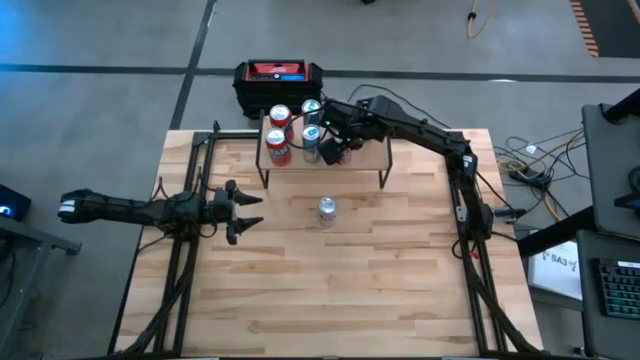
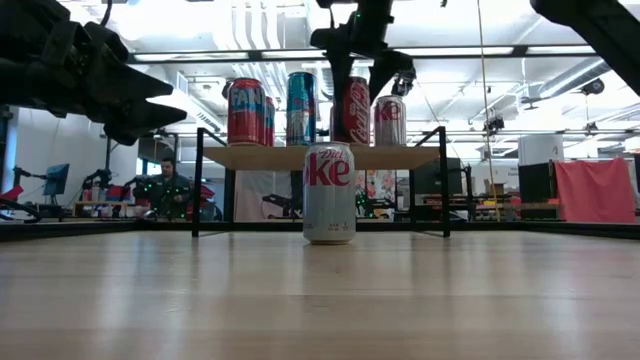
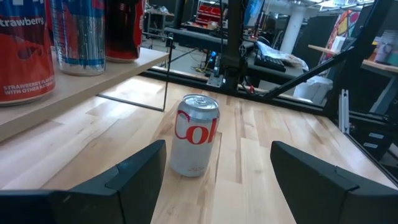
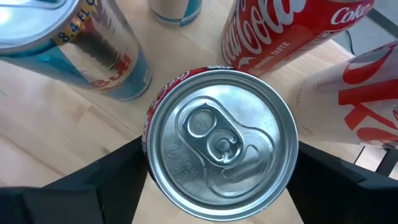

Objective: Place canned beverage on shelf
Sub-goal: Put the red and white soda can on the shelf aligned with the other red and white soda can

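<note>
The shelf (image 1: 365, 152) with its light wooden top stands at the table's far middle; it also shows in the low view (image 2: 280, 157). Several cans stand upright on it. My right gripper (image 1: 333, 148) is open above a red cola can (image 4: 221, 140), pointing down, one finger on either side of its top; the can stands on the shelf (image 2: 355, 112). A silver diet cola can (image 1: 327, 210) stands upright on the table in front of the shelf (image 3: 194, 143). My left gripper (image 1: 250, 210) is open and empty, level, to the left of that can.
A black-and-red box (image 1: 278, 78) sits behind the shelf. A red strawberry can (image 2: 245, 110), a blue can (image 2: 300, 107) and a silver can (image 2: 390, 120) crowd the shelf beside the red one. Bare wood lies toward the table's near edge (image 1: 330, 300).
</note>
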You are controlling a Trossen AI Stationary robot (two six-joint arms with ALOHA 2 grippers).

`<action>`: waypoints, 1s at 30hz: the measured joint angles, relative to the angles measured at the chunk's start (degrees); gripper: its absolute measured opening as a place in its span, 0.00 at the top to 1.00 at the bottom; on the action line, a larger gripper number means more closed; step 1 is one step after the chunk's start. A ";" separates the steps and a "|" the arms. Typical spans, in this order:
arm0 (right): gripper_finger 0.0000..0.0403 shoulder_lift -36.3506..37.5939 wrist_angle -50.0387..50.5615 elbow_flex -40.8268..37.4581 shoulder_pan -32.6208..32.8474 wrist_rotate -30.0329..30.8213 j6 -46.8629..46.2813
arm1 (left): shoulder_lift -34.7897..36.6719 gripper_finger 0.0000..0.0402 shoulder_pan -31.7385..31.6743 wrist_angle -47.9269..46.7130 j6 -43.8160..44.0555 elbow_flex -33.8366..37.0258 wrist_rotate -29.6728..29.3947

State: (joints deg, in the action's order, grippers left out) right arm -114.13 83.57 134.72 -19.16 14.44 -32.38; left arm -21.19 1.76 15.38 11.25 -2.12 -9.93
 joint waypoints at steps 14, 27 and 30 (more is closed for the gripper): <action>0.10 -0.72 -0.40 0.00 0.02 -0.11 5.88 | 0.00 0.32 0.02 0.00 0.00 0.00 0.00; 0.09 -0.66 -0.62 -0.02 0.02 -1.47 13.91 | 0.00 0.32 0.01 0.00 0.00 0.02 0.00; 0.11 -0.63 -0.72 -0.02 0.00 -2.05 11.16 | 0.00 0.32 0.00 0.00 0.00 0.02 0.00</action>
State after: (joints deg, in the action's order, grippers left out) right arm -114.76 82.85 134.69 -19.16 12.39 -21.22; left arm -21.19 1.76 15.38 11.25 -2.11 -9.93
